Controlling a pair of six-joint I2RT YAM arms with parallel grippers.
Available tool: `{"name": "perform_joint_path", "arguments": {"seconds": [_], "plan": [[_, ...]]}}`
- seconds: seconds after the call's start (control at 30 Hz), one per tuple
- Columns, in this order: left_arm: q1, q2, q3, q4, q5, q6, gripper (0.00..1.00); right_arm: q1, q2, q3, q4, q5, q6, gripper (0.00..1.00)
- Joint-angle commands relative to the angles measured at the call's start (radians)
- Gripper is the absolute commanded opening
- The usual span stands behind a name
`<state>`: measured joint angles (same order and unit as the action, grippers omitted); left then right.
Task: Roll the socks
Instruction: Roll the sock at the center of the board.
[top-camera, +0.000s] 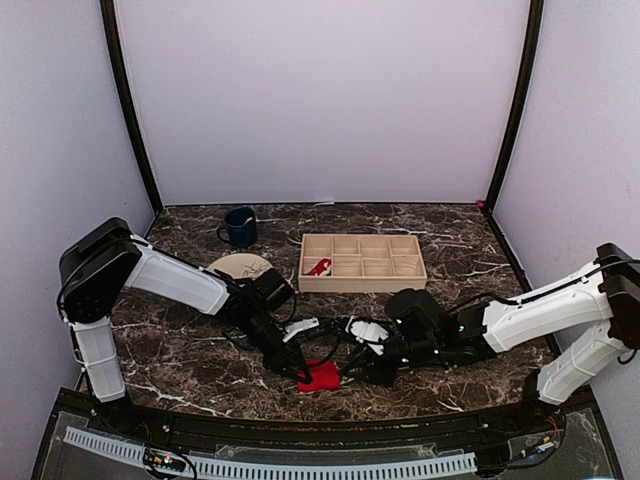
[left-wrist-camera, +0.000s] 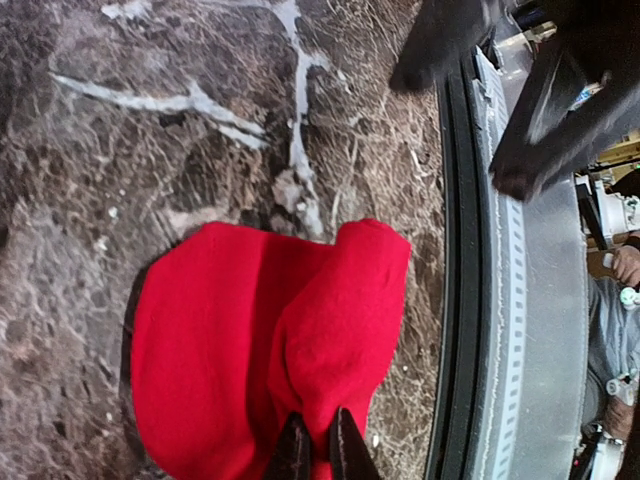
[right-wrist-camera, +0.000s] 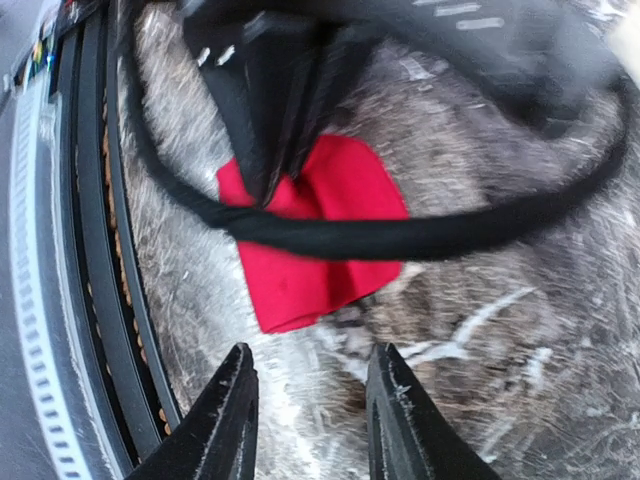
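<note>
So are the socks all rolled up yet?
Not yet. Done: the red sock is folded over itself. In hand: the left hand pinches its fold; the right hand hovers open near it. Left: rolling it tight. A small red thing in the wooden box may be the other sock.

The overhead view is lit evenly and softly from above; the walls are tinted pale lavender and only faint shadows are cast on the marble table (top-camera: 180, 350). In the left wrist view the red socks (left-wrist-camera: 230, 340) are rendered sharp and saturated. The right wrist view is smeared, its cable (right-wrist-camera: 420, 235) blurred and straight edges bowed.
</note>
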<state>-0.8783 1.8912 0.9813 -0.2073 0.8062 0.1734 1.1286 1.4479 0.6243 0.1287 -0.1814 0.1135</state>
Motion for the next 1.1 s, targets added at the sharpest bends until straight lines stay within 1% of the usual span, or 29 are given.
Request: {"name": "perform_joint_path", "arguments": {"seconds": [0.0,0.43,1.07], "plan": [[0.008,0.038,0.004,-0.122,0.028,0.027,0.00,0.079,0.050,0.039,-0.001,0.107,-0.097,0.36],[0.021,0.068,0.029,-0.174,0.064,0.067,0.00,0.155,0.179,0.142,-0.019,0.155,-0.183,0.37],[0.029,0.089,0.039,-0.190,0.083,0.080,0.00,0.202,0.178,0.151,-0.020,0.204,-0.216,0.38]]}}
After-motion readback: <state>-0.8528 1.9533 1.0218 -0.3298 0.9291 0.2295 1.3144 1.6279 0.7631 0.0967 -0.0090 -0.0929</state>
